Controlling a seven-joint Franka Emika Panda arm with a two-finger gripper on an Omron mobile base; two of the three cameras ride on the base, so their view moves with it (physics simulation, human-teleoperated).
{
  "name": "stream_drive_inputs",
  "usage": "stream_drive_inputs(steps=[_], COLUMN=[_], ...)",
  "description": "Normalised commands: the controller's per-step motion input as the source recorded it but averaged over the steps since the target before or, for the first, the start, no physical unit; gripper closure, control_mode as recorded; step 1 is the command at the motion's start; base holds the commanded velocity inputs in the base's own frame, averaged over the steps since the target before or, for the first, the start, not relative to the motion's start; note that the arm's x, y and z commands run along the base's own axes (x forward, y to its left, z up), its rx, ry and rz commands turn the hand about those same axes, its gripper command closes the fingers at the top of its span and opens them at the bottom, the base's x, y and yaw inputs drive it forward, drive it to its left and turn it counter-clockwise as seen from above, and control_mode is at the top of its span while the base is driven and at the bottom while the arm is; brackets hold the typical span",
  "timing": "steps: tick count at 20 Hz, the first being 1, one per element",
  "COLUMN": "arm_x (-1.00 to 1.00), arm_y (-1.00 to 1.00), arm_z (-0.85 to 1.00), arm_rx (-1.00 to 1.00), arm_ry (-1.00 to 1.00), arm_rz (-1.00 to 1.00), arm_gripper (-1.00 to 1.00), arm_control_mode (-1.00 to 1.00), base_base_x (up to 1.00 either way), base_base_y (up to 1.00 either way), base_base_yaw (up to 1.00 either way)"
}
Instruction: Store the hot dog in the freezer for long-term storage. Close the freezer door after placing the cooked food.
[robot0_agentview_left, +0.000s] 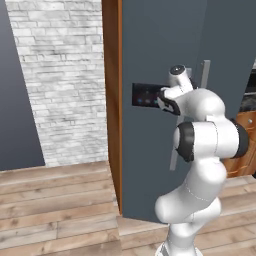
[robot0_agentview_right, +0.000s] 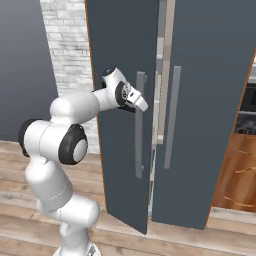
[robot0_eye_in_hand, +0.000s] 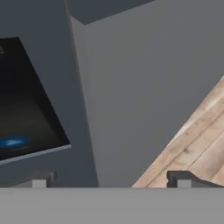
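Observation:
The freezer (robot0_agentview_right: 210, 100) is a tall dark slate-grey two-door cabinet. Its left panel is the freezer door (robot0_agentview_left: 150, 160), which carries a black control rectangle (robot0_agentview_left: 144, 95) and a long grey bar handle (robot0_agentview_right: 140, 130). This door stands slightly ajar, and a pale strip of interior (robot0_agentview_right: 161, 65) shows in the gap. My gripper (robot0_agentview_right: 141, 104) is open at the top of the handle, next to the control rectangle (robot0_eye_in_hand: 26, 105). In the hand view its fingertips (robot0_eye_in_hand: 183, 178) stand wide apart with nothing gripped between them. The hot dog is out of view.
A white brick wall (robot0_agentview_left: 65, 80) is to the left of the freezer, with a dark grey panel (robot0_agentview_left: 12, 100) further left. A wooden plank floor (robot0_agentview_left: 55, 205) runs below. Brown wooden cabinets (robot0_agentview_right: 240, 175) stand to the right of the freezer.

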Motion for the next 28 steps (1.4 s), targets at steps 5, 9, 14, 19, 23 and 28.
stream_drive_inputs(steps=[5, 9, 14, 19, 23, 28], arm_x=[0.28, 0.22, 0.24, 0.30, 0.44, 0.41], arm_y=[-0.18, -0.28, -0.25, -0.16, -0.11, -0.10], arm_z=[0.00, 0.00, 0.00, 0.00, 0.00, 0.00], arm_rx=[0.00, 0.01, 0.00, 0.00, 0.00, 0.00], arm_ry=[-0.07, -0.18, -0.15, -0.13, -0.01, 0.01], arm_rz=[0.14, 0.15, 0.14, 0.11, 0.07, 0.04], arm_gripper=[-1.00, -1.00, -1.00, -1.00, -1.00, -1.00], arm_control_mode=[-1.00, -1.00, -1.00, -1.00, -1.00, -1.00], base_base_x=[0.00, 0.00, 0.00, 0.00, 0.00, 0.00], base_base_y=[0.00, 0.00, 0.00, 0.00, 0.00, 0.00], base_base_yaw=[0.00, 0.00, 0.00, 0.00, 0.00, 0.00])
